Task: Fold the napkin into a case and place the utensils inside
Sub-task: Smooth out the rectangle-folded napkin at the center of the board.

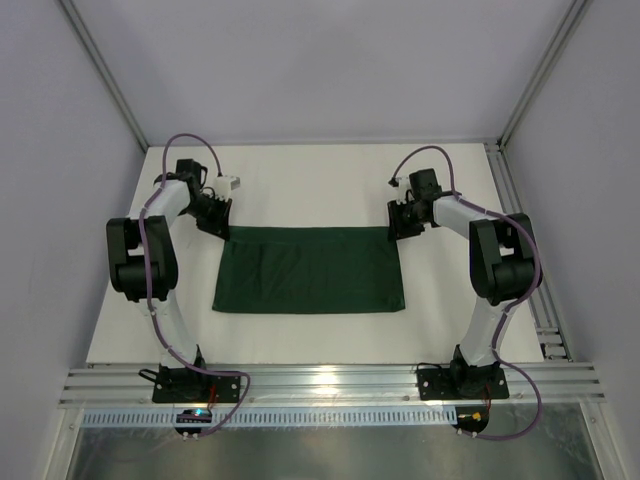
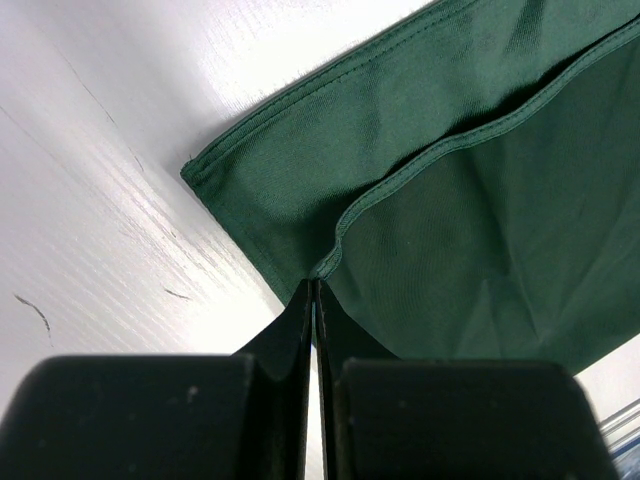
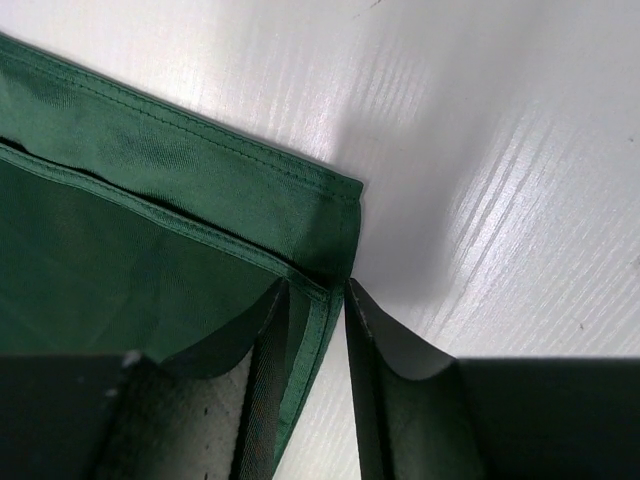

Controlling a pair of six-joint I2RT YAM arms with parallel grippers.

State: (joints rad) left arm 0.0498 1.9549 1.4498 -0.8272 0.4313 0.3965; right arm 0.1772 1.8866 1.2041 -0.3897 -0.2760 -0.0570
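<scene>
The dark green napkin [image 1: 310, 270] lies on the white table as a wide oblong, folded double, with the upper layer's hem a little short of the lower one. My left gripper [image 1: 218, 222] is at its far left corner; in the left wrist view [image 2: 315, 285] the jaws are pressed together on the upper layer's corner of the napkin [image 2: 480, 200]. My right gripper [image 1: 397, 228] is at the far right corner; in the right wrist view [image 3: 315, 290] the jaws stand apart with the napkin's [image 3: 120, 250] hemmed edge between them. No orange utensils are in view.
The white table [image 1: 320, 180] is walled by grey panels at the back and sides. An aluminium rail [image 1: 330, 380] runs along the near edge under the arm bases. Another rail [image 1: 520, 230] runs along the right edge.
</scene>
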